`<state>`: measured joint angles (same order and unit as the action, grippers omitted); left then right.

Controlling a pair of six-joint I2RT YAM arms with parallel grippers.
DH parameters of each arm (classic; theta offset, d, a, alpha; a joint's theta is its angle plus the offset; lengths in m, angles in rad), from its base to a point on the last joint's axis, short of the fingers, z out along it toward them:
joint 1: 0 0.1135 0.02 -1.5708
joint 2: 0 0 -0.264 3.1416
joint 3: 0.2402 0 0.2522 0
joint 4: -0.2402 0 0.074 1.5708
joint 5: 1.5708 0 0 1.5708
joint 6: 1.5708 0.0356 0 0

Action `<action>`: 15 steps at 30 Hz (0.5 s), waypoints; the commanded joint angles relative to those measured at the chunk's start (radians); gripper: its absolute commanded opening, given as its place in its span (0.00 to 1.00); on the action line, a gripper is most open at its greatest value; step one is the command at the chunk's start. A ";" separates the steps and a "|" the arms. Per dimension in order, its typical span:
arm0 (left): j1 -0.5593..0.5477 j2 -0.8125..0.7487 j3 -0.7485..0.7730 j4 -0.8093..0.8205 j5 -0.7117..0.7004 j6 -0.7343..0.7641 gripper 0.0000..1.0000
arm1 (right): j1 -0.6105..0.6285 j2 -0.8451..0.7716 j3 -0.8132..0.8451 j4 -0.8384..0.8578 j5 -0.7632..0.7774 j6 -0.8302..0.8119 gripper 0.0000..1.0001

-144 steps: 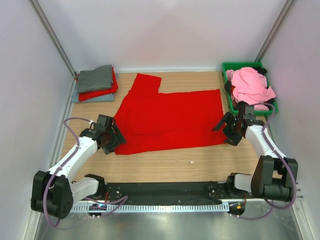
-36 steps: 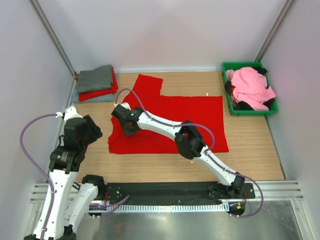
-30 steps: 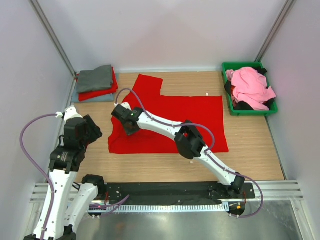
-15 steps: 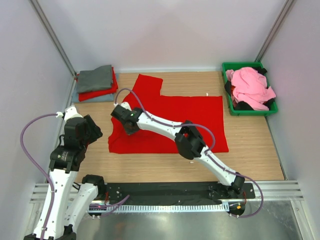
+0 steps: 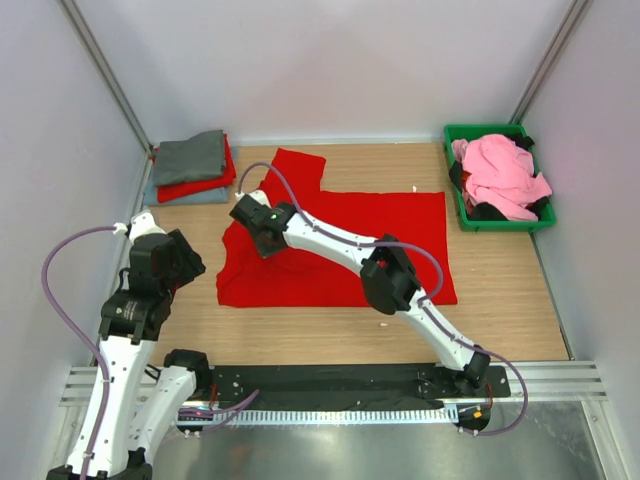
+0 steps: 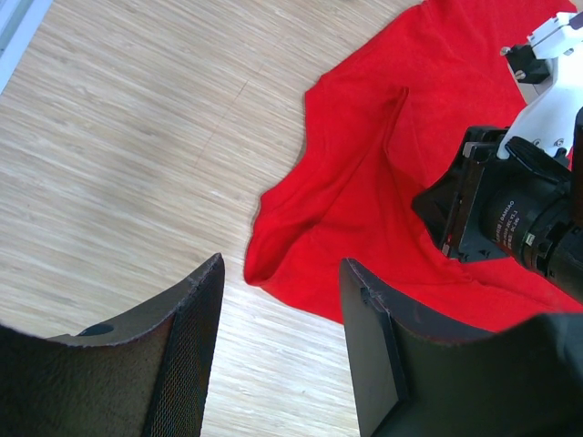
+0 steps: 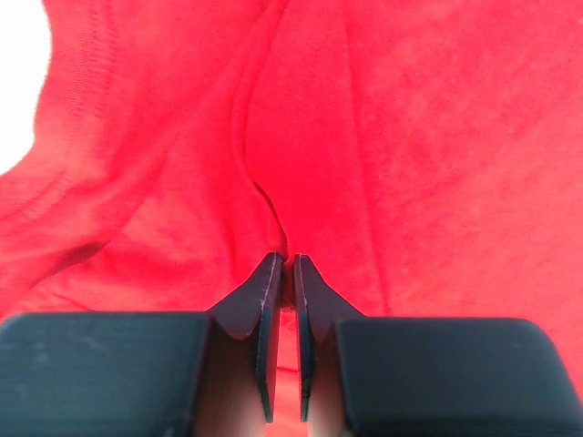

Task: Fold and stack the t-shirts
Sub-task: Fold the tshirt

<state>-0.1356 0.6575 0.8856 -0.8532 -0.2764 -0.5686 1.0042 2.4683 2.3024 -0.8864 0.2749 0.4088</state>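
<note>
Red t-shirt [image 5: 350, 235]: soft, light, limp; likely bunches when dragged. Right gripper [image 7: 284, 273] pinches a raised fold towards the table's left edge; a hem looks surer. Left gripper [image 6: 279, 273] spread, empty.

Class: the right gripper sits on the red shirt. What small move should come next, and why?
Probably lift slightly. The right gripper is pinched on a ridge of the red shirt near its left edge; raising it should free that edge for folding. The left gripper hangs open, off the cloth.
</note>
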 commanded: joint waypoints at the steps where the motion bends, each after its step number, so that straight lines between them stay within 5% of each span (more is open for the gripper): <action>1: 0.007 0.005 0.000 0.025 0.000 0.006 0.55 | -0.012 -0.074 -0.012 0.012 0.020 -0.025 0.14; 15: 0.007 0.021 -0.004 0.025 0.006 0.004 0.54 | -0.114 -0.120 -0.058 0.026 0.078 -0.117 0.12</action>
<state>-0.1352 0.6720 0.8856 -0.8532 -0.2726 -0.5686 0.9039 2.4340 2.2436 -0.8837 0.3134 0.3298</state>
